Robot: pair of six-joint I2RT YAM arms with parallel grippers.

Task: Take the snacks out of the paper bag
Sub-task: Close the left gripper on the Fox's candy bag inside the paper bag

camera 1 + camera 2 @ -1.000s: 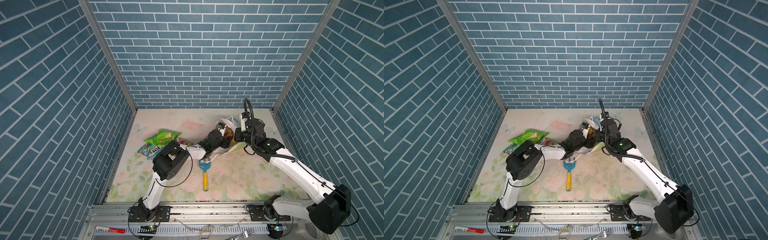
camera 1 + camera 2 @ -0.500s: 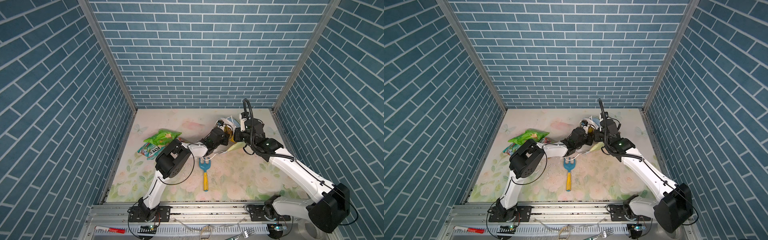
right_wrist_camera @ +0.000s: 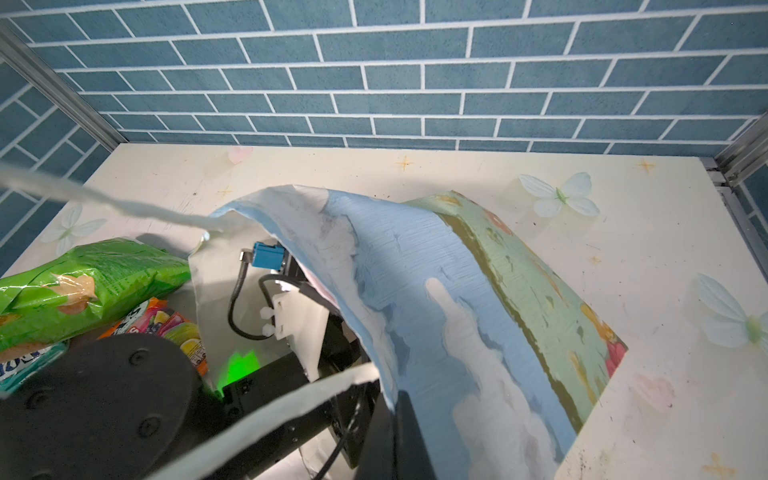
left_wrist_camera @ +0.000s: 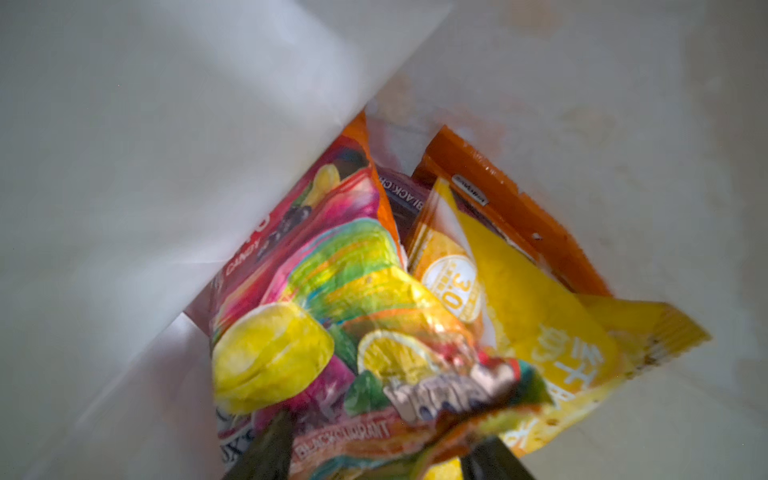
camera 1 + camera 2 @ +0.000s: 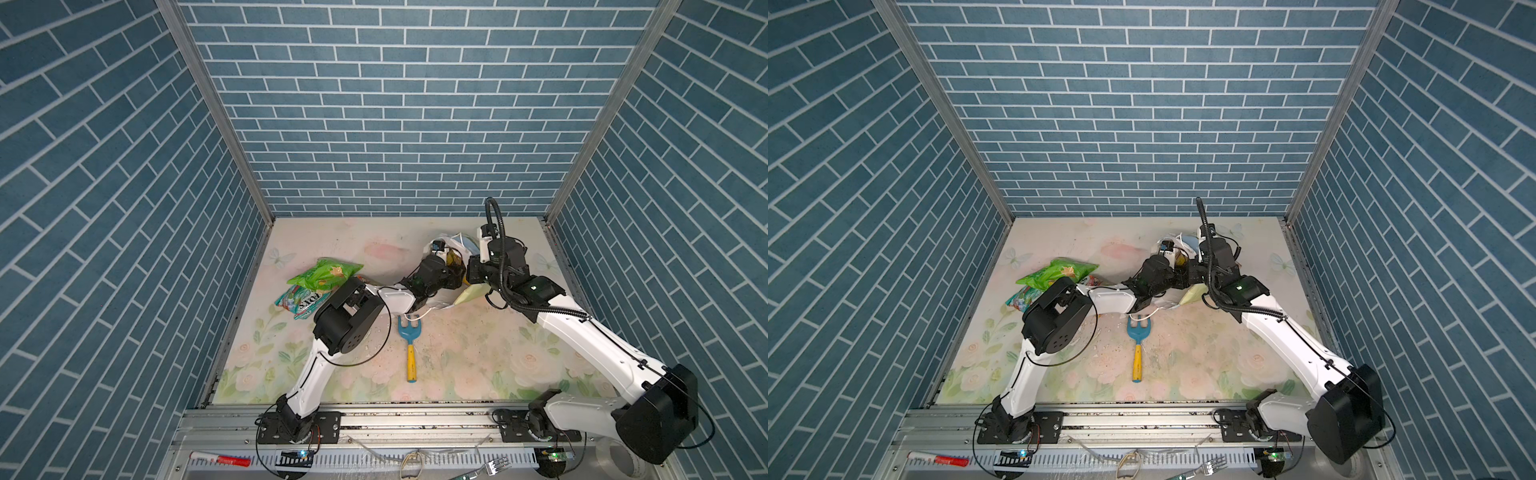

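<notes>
Between the fingers (image 4: 266, 449) of the left gripper (image 4: 382, 442), deep inside the paper bag (image 4: 166, 145): the crumpled end of an orange-red fruit-print packet (image 4: 316, 316). Those fingers stand wide apart, one on each side of that end. Whether either pad presses it, cannot tell.

Just past the fingertips, beside that packet and touching it along one edge: a yellow packet (image 4: 528, 316). Farther in, an orange packet (image 4: 511, 216) sits behind the yellow one. A purple packet (image 4: 405, 199) is wedged between the orange and the fruit-print, mostly hidden. White bag walls close round all four and round the gripper.

Bag lies on its side on the table (image 5: 478, 353), sky-and-cloud wall arched upward, floral band toward its base, mouth facing the left arm. Right gripper (image 5: 473, 277) is at that mouth, across from the left wrist, jaws closed on the bag's rim, the upper wall raised there. One white cord handle (image 3: 104, 203) trails loose from the rim.

Behind the left gripper, back along its arm and well apart from the bag: a large green packet (image 5: 326, 274) on the table, with a teal-white packet (image 5: 301, 301) partly under it, both beside the left elbow. In the right wrist view a second fruit-print packet (image 3: 166, 328) pokes out from beneath the green one.

Blue-headed, yellow-handled toy rake (image 5: 410, 345) lies flat beside the left forearm, on the side toward the robot's base. A cord loop (image 5: 415, 323) lies across its tines.
</notes>
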